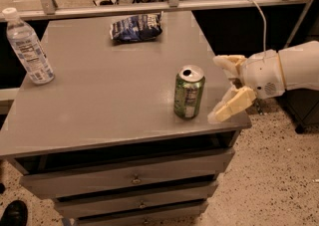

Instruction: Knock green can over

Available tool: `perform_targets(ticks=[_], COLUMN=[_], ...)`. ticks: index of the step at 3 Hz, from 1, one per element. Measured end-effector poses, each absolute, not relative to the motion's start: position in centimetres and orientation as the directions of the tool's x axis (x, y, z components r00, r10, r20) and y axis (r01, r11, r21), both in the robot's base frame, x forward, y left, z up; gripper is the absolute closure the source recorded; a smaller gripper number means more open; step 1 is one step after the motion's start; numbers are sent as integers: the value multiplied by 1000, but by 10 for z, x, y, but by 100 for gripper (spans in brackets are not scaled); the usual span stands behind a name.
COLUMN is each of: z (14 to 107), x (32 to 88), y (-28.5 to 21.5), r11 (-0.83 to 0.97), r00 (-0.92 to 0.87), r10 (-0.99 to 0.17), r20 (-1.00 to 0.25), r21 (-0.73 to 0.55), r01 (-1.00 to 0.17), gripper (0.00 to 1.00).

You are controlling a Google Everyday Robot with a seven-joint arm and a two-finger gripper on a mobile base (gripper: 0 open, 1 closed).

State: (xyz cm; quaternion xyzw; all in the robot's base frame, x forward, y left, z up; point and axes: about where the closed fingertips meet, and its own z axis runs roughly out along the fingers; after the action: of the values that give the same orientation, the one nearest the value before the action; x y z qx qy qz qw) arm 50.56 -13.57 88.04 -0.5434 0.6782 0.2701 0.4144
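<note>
View: camera view, the only one supplied.
Can: stands on the desk, near the front right corner as pictured, close to both edges.
Can axis: long axis vertical. The silver top and its opening face up, and the base sits flat.
Jaws: released, with the two fingers spread and nothing between them. They hang over the desk's right edge, at about can height.
Key relation: the can lies just beside my jaws, toward the picture's left. A gap shows between can and jaws, and no contact is visible.
Arm: enters from the picture's right.
Next move (judgement): sweep sideways toward the picture's left and strike above the can's middle, so that it tips onto open desk. A low strike would likely slide it instead.
Risk (judgement): the front edge is close, so a push angled forward could send the can off the desk.
Bottle, bag: well apart from the can, at the left edge and the rear, outside the sweep.
</note>
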Motion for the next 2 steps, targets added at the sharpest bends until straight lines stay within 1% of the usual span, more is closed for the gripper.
perform_targets(ticks=[1, 2], z=[875, 874], x=[517, 530], y=[-107, -73], r11=[243, 213], r00=[-46, -23], r10=[-418, -346], r20=[-907, -938], r21=[-63, -54], r01=[-968, -976], gripper=[0, 0])
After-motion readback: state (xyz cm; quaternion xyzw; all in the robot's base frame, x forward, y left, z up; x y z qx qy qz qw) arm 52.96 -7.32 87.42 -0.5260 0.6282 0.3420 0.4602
